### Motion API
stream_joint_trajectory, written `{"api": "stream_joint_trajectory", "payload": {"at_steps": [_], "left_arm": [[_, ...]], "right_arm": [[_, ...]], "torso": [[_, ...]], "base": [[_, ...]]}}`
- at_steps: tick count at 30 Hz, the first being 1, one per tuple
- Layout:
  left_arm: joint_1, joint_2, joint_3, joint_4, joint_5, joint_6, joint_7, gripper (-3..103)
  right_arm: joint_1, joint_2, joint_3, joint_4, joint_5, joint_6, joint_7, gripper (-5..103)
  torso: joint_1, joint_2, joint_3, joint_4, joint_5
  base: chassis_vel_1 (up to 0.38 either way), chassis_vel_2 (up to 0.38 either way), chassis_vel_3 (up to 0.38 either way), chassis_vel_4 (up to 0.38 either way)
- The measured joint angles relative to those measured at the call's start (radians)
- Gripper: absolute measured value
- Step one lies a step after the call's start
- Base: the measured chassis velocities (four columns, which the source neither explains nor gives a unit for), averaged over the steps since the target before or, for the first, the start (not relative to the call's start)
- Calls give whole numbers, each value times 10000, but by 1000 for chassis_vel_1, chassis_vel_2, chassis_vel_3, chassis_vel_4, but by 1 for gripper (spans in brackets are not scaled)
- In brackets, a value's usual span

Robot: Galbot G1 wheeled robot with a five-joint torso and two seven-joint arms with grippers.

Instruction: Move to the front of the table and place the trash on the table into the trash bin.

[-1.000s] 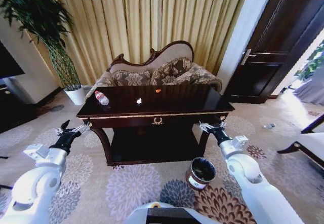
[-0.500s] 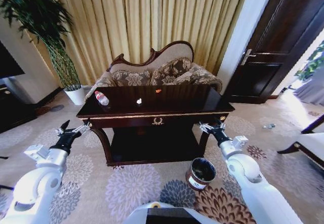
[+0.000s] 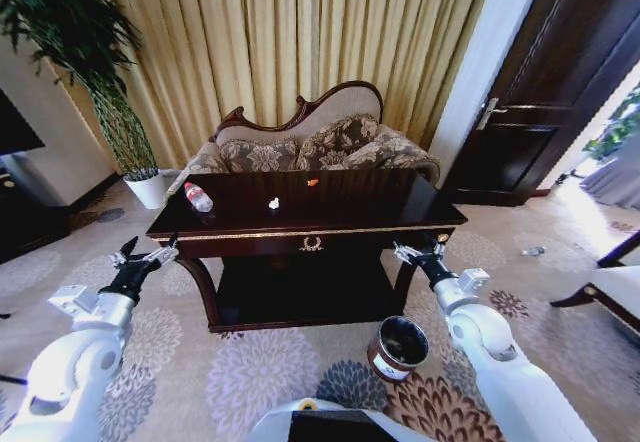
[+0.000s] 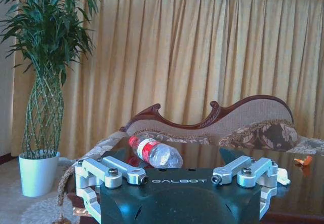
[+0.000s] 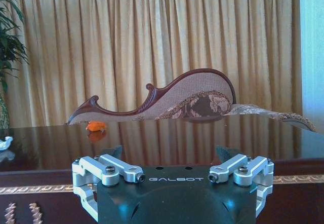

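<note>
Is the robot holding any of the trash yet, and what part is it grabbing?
No, nothing is held. The left hand and right hand are both open and empty, short of the table. The bottle lies on it.

table (image 3: 330, 230): bottle (image 3: 198, 198), scraps (image 3: 274, 203) | trash bin (image 3: 397, 348): floor, right-front

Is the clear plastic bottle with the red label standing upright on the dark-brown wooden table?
No, the clear plastic bottle lies on its side on the dark-brown wooden table, red cap toward the sofa.
</note>
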Motion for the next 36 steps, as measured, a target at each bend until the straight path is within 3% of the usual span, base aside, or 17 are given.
{"api": "stream_joint_trajectory", "payload": {"at_steps": [36], "left_arm": [[36,20,-5,45,91,-122,45,100]], "right_arm": [[-56,5,-34,34,-78,-83,-131,100]], "torso": [[1,-1,0,0,1]], "base": [[-102,101,103,-106]]}}
